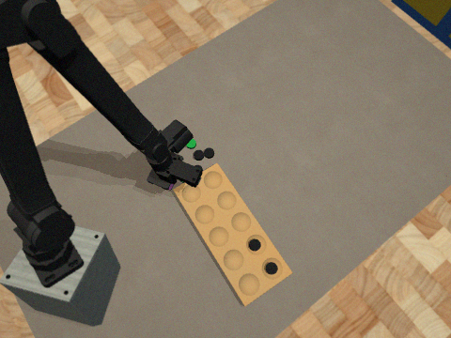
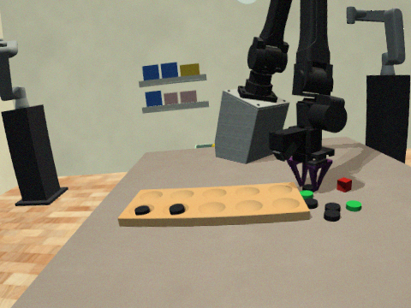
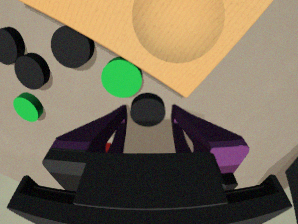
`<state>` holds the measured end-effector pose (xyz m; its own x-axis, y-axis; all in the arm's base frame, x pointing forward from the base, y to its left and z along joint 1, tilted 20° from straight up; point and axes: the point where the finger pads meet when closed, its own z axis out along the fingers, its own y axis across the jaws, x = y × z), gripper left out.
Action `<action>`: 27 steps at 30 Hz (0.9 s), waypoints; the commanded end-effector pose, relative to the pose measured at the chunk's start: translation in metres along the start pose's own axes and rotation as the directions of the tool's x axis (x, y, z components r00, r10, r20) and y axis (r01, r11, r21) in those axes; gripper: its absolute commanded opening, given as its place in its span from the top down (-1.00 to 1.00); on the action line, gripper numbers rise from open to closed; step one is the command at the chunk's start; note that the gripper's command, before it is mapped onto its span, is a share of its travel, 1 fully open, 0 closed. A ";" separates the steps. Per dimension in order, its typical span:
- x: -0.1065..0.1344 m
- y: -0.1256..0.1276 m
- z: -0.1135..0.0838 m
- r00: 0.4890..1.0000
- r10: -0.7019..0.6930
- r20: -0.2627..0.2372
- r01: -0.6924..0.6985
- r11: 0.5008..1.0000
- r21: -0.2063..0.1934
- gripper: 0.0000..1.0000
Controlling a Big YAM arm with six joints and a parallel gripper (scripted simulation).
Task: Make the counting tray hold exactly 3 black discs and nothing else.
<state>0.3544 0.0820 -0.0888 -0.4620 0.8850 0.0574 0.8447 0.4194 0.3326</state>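
On the table we list, left to right: counting tray (image 2: 214, 220) with two black discs (image 2: 142, 210) pocketed; gripper (image 2: 309, 185), half-open, straddling one black disc (image 3: 147, 108) without clamping it; loose discs (image 2: 332, 211) beyond

Two black discs (image 1: 255, 244) are sitting in the tray (image 2: 214, 218), which is showing ten pockets. Four more black discs (image 2: 332, 215) are lying on the bench (image 2: 214, 265) beside the tray's end. Two green discs (image 2: 354, 205) and one red cube (image 2: 343, 184) are lying there too.
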 end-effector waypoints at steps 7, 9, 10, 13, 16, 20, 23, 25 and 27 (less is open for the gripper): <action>-0.002 0.009 0.002 1.000 0.007 0.008 -0.007 1.000 -0.016 1.00; -0.002 0.009 0.002 1.000 0.007 0.008 -0.007 1.000 -0.016 1.00; -0.002 0.009 0.002 1.000 0.007 0.008 -0.007 1.000 -0.016 1.00; -0.002 0.009 0.002 1.000 0.007 0.008 -0.007 1.000 -0.016 1.00; -0.002 0.009 0.002 1.000 0.007 0.008 -0.007 1.000 -0.016 1.00; -0.002 0.009 0.002 1.000 0.007 0.008 -0.007 1.000 -0.016 1.00; -0.002 0.009 0.002 1.000 0.007 0.008 -0.007 1.000 -0.016 1.00; -0.002 0.009 0.002 1.000 0.007 0.008 -0.007 1.000 -0.016 1.00; -0.002 0.009 0.002 1.000 0.007 0.008 -0.007 1.000 -0.016 1.00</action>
<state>0.3544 0.0820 -0.0889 -0.4617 0.8852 0.0575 0.8448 0.4190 0.3326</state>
